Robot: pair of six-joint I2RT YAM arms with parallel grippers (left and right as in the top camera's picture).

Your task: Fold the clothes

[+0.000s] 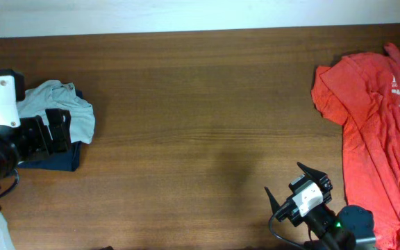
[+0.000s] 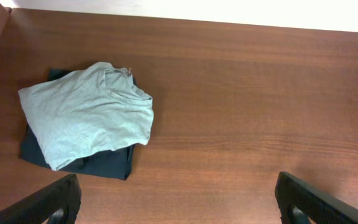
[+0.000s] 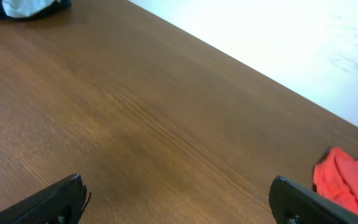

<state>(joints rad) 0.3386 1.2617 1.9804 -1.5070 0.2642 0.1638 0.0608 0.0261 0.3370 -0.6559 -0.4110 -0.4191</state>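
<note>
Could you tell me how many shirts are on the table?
3: a grey shirt folded on a navy shirt at the left, a red shirt unfolded at the right. Others may be hidden.

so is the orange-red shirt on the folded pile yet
No, the orange-red shirt lies spread out alone, far from the grey-blue shirt atop the navy shirt.

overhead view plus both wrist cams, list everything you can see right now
pale T-shirt: 1, pale grey-blue, folded, lying on the navy one at the left arm's end of the table
navy T-shirt: 1, dark navy, folded flat under the pale one, edges showing
orange-red T-shirt: 1, orange-red with white print, unfolded and rumpled at the right arm's end
table: 1, brown wood
left tool: 1, black, open, above the folded pile
right tool: 1, black, open, over bare wood near the front edge
</note>
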